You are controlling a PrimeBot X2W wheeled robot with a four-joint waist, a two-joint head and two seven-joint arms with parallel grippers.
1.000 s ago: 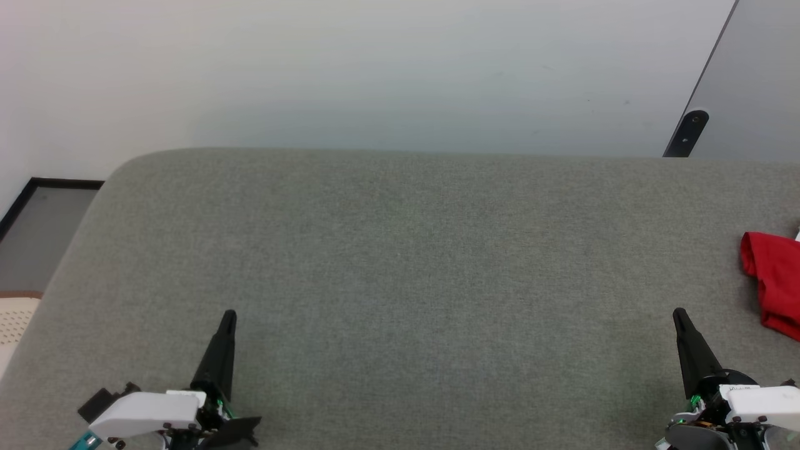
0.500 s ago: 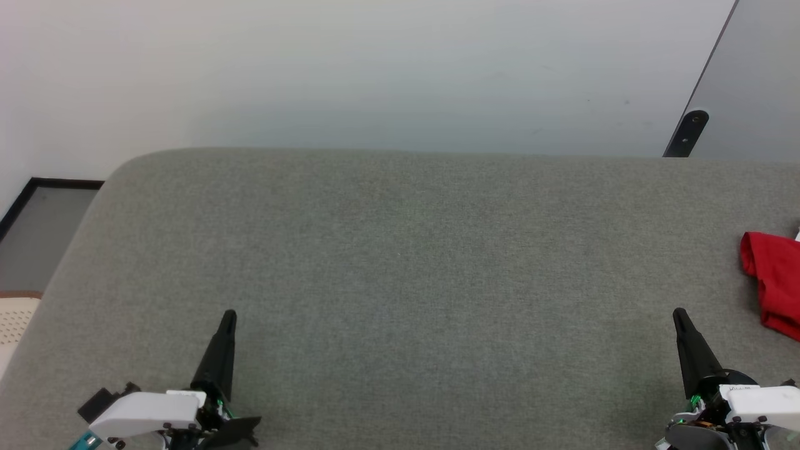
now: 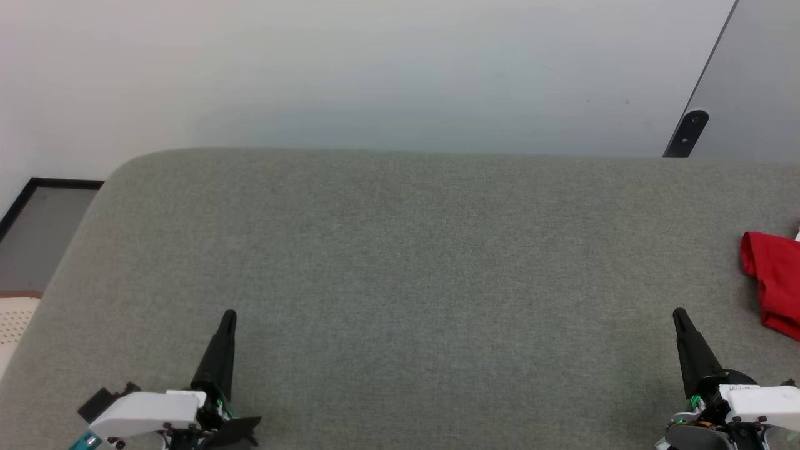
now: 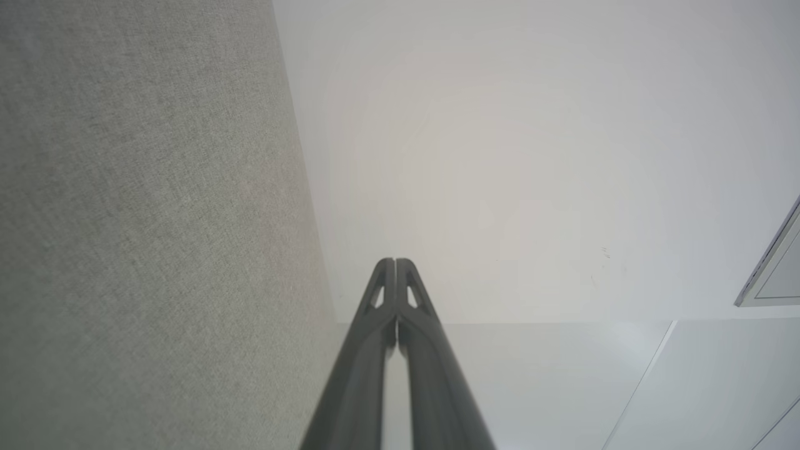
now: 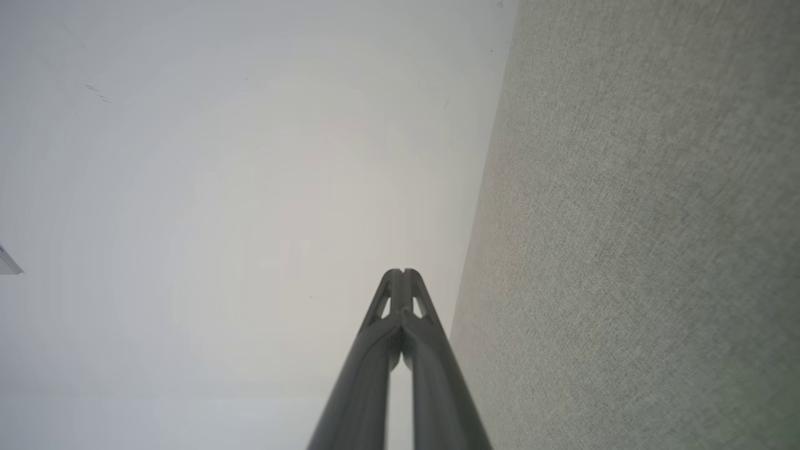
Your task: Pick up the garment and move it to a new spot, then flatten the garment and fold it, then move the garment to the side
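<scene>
Left pincer [image 3: 229, 315] and right pincer [image 3: 678, 313] rest clenched, empty. The garment [image 3: 775, 281], crumpled at three o'clock, looks soft and light; a raised fold should pinch easily.

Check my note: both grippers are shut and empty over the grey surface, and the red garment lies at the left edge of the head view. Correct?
One slip: the head view shows the garment at its right edge, not the left. The left gripper and right gripper are indeed shut and empty over the grey surface.
</scene>
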